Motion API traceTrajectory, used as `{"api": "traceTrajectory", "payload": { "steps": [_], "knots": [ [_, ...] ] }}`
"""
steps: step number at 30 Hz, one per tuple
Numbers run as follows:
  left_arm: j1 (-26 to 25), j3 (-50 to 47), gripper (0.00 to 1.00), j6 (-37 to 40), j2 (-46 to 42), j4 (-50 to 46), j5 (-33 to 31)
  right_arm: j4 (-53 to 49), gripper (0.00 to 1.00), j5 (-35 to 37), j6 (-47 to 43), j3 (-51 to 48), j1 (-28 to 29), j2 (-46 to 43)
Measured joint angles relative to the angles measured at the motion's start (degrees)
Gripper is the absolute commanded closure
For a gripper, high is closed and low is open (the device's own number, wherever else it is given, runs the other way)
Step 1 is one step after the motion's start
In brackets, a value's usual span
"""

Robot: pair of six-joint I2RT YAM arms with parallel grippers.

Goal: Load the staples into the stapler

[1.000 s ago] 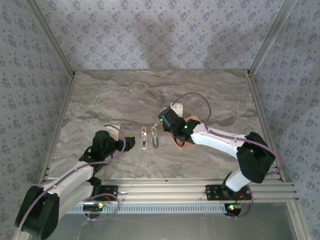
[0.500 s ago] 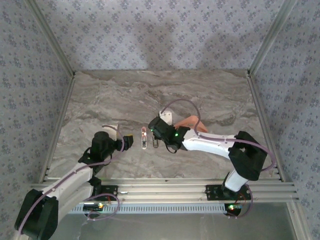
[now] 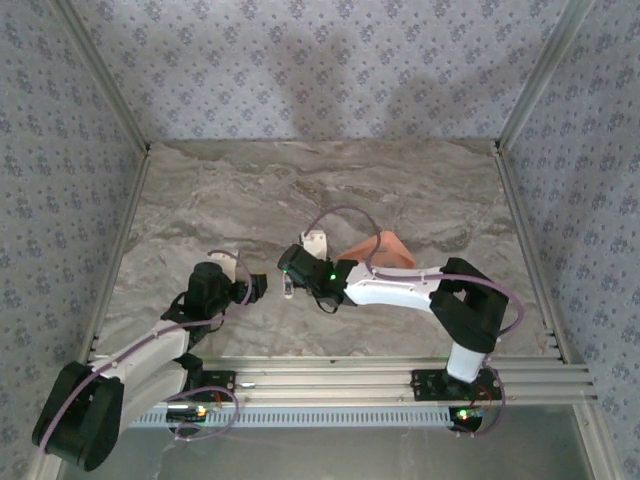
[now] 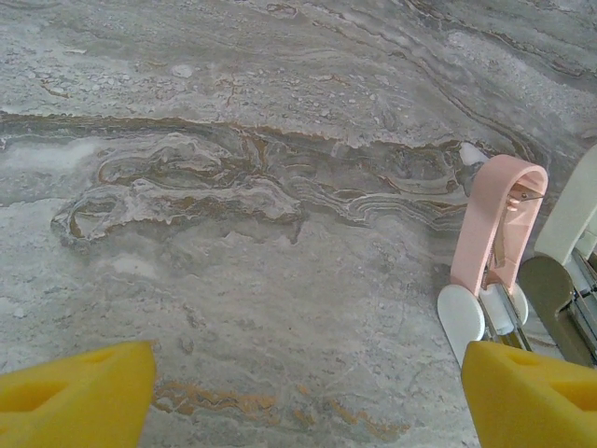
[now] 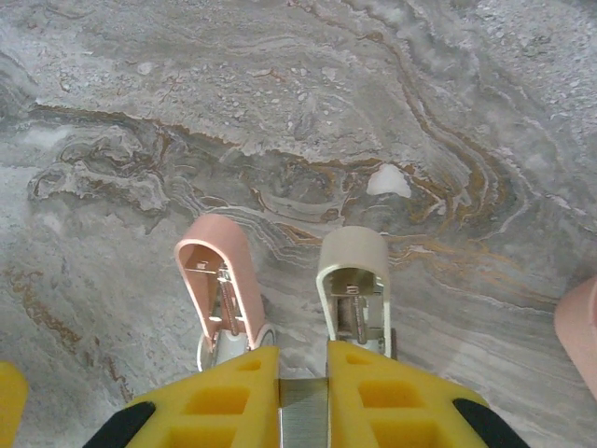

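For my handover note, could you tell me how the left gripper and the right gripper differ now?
The left gripper stands wide open, holding nothing; the right gripper is shut on a grey strip of staples. The right gripper points at the pink stapler and beige stapler straight ahead; the left gripper has the pink one off to its side. Both have yellow fingers.

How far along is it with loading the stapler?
Done: the stapler lies opened flat. In hand: the right gripper is shut on a staple strip over it; the left gripper hangs open nearby. Left: seat the strip in the stapler, then close it.
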Motion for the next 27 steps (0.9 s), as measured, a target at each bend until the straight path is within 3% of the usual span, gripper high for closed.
{"api": "traceTrajectory", "payload": {
  "steps": [27],
  "knots": [
    [0.0, 0.0, 0.15, 0.0, 0.0, 1.3, -0.2, 1.3, 0.82, -0.5, 2.4, 3.4, 2.4, 5.8]
  ]
}}
